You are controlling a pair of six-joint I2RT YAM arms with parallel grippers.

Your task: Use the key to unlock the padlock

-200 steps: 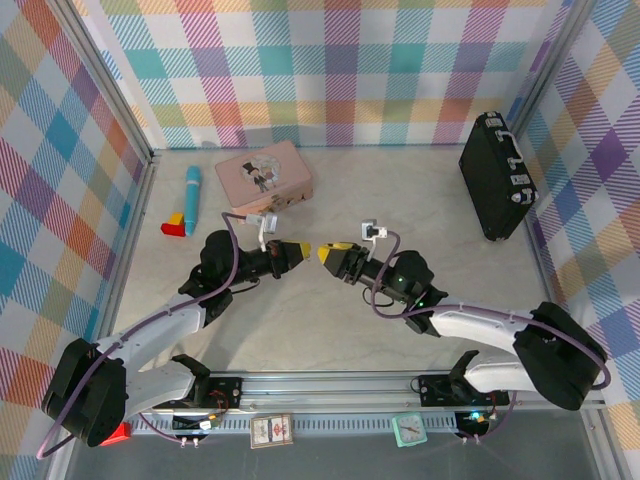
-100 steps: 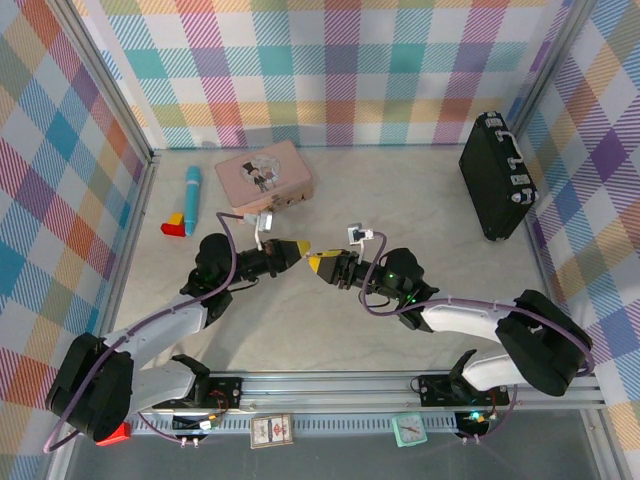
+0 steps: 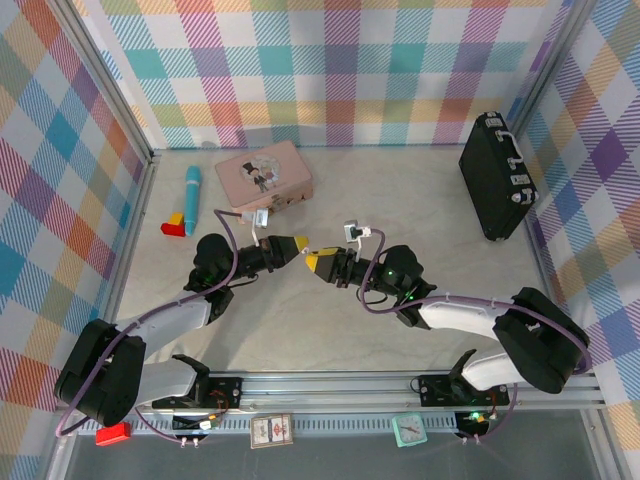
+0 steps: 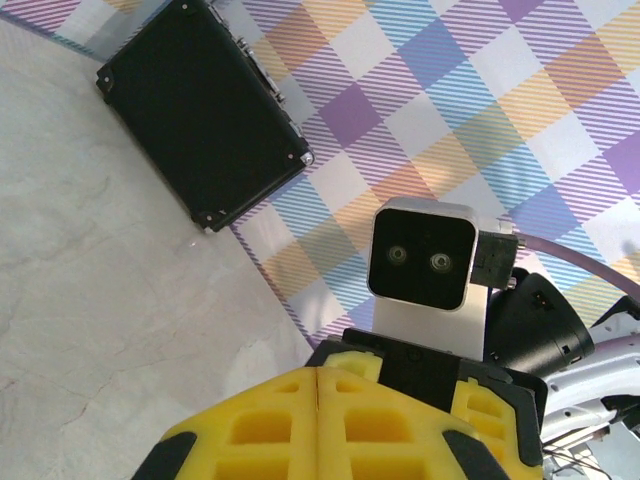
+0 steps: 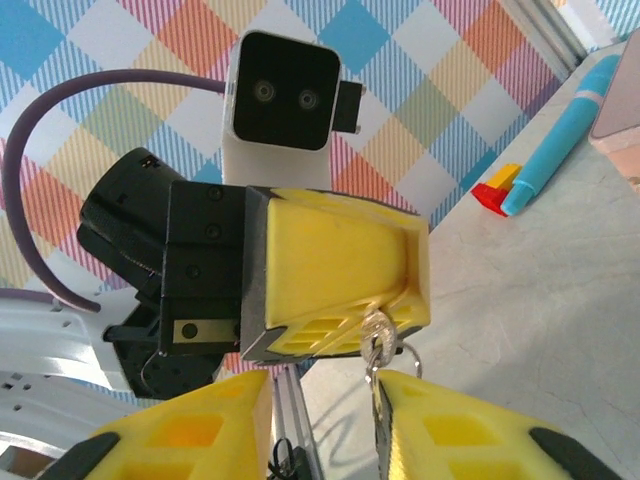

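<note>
My left gripper (image 3: 296, 243) is shut, its yellow fingers pressed flat together (image 4: 318, 378). Its tips (image 5: 388, 318) pinch a small silvery metal piece that I take for the key (image 5: 378, 330). A thin ring (image 5: 405, 352) hangs from the key. My right gripper (image 3: 314, 262) meets the left one tip to tip above the table's middle. Its jaws (image 5: 322, 392) stand apart, with floor showing between them. The key rests against the inner face of its right finger (image 5: 450, 425). The padlock is hidden.
A pink tin (image 3: 264, 175) sits at the back left. A blue pen (image 3: 191, 198) and a red and yellow block (image 3: 176, 224) lie left of it. A black case (image 3: 498, 175) stands at the back right by the plaid wall.
The right gripper has moved left to meet the left gripper's tip, and its jaws have narrowed a little. The left gripper has edged slightly away and stayed shut.
</note>
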